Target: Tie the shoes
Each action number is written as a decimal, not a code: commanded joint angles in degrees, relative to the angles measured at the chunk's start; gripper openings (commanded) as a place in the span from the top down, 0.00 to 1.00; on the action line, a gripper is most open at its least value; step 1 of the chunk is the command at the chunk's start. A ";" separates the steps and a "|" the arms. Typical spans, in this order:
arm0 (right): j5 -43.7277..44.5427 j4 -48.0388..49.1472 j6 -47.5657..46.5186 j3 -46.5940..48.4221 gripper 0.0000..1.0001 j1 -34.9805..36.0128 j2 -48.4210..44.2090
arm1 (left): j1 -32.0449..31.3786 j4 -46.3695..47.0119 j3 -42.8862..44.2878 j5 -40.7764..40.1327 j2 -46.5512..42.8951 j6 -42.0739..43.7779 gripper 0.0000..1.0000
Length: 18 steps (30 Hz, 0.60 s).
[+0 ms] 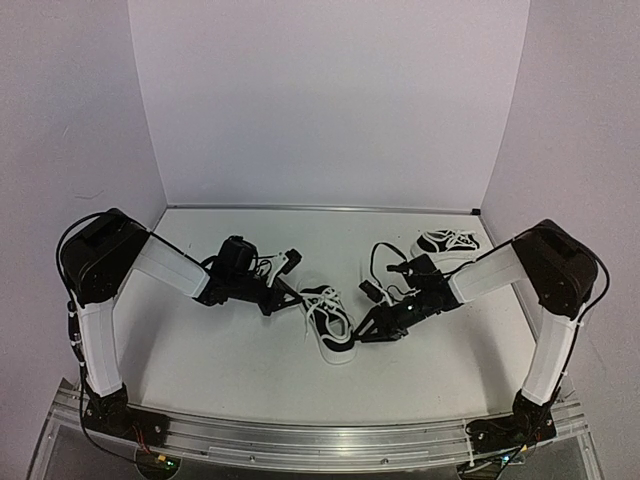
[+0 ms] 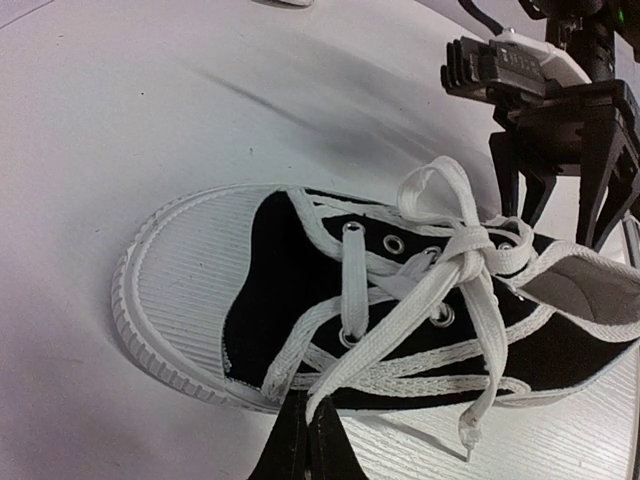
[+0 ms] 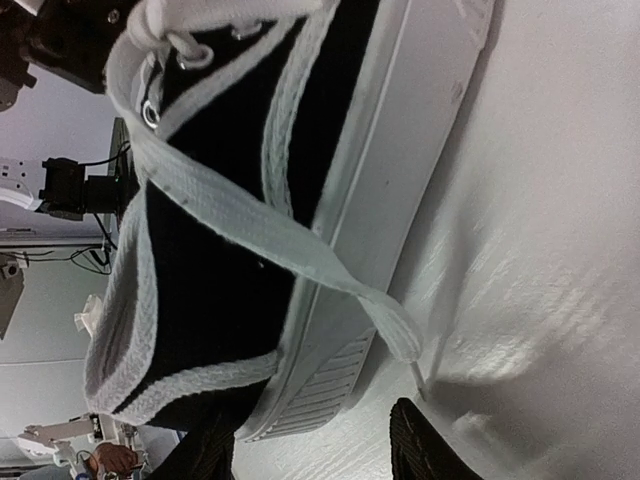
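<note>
One black shoe with a white sole lies mid-table between my grippers. In the left wrist view the shoe sits upright, its white laces crossed in a loose knot. My left gripper is shut on a lace strand that runs from the knot down to its tips. My right gripper is open, with its fingers beside the shoe's heel. A loose lace end hangs over the sole there. The right gripper also shows in the left wrist view, by the heel.
The second shoe lies at the back right by the right arm's elbow. White walls close off the back and sides. A metal rail runs along the near edge.
</note>
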 commanded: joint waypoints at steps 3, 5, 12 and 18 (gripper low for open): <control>-5.81 13.79 8.08 -0.79 0.51 5.54 3.35 | 0.36 0.75 2.21 0.64 -0.05 0.58 1.00; -6.02 14.94 9.28 -0.35 0.51 6.85 3.61 | 0.36 0.65 2.28 0.52 -0.15 0.75 1.00; -3.68 8.50 4.18 1.40 0.52 6.91 -0.55 | 0.36 0.57 1.99 0.63 -0.43 0.79 1.00; 3.41 -0.40 -2.42 5.24 0.51 3.11 -10.32 | 0.35 0.60 1.60 0.94 -0.71 1.14 1.00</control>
